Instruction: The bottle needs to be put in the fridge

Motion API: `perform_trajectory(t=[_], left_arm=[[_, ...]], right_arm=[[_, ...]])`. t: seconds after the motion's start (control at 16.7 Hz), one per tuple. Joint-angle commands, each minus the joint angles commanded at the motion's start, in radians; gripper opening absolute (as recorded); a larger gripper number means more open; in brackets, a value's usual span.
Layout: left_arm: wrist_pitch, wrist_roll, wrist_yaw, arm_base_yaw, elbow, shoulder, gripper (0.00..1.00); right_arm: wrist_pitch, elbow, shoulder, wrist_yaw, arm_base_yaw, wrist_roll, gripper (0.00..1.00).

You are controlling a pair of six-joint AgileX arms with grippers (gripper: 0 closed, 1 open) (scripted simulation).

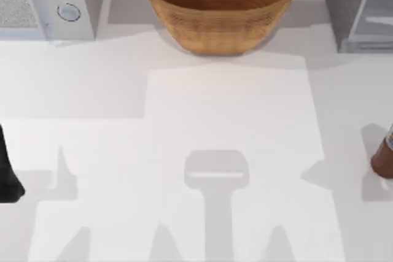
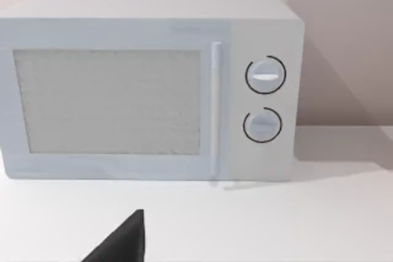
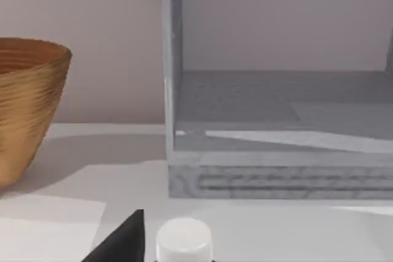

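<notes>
Bottle: you find the bottle (image 1: 384, 156) at the right edge of the table, near side, standing upright; in the right wrist view its white cap (image 3: 183, 239) sits just beside a dark fingertip.
Fridge: the fridge (image 1: 359, 10) stands at the far right corner, its front open toward you, well apart from the bottle.
Right gripper: the right gripper (image 3: 123, 240) is close by the bottle's cap; you cannot tell whether its fingers are open or closed.
Left gripper: the left gripper (image 1: 7, 173) waits at the near left edge, facing the microwave (image 2: 153, 87); you cannot tell how its fingers stand either.
Bowl: a woven bowl (image 1: 220, 5) sits far centre, between microwave and fridge.
</notes>
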Motion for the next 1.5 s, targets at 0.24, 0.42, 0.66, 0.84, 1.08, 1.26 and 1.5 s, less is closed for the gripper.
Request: perform_trajectory(t=[0.24,0.42,0.66,0.84,1.08,1.26,1.5], left_arm=[[0.000,0.000,0.000,0.000,0.000,0.000,1.00],[0.000,0.000,0.000,0.000,0.000,0.000,1.00],[0.000,0.000,0.000,0.000,0.000,0.000,1.00],[0.000,0.000,0.000,0.000,0.000,0.000,1.00],[0.000,0.000,0.000,0.000,0.000,0.000,1.00],[0.000,0.000,0.000,0.000,0.000,0.000,1.00],[0.000,0.000,0.000,0.000,0.000,0.000,1.00]], right_arm=[[0.028,0.006,0.030,-0.030,-0.013,-0.009,1.00],[0.131,0.027,0.156,-0.141,-0.065,-0.042,1.00],[0.340,0.065,0.469,-0.373,-0.175,-0.116,1.00],[0.521,0.094,0.777,-0.579,-0.270,-0.184,1.00],[0.761,0.131,1.197,-0.856,-0.396,-0.275,1.00],[0.927,0.159,1.461,-1.042,-0.481,-0.335,1.00],[1.106,0.193,1.720,-1.243,-0.571,-0.397,1.00]])
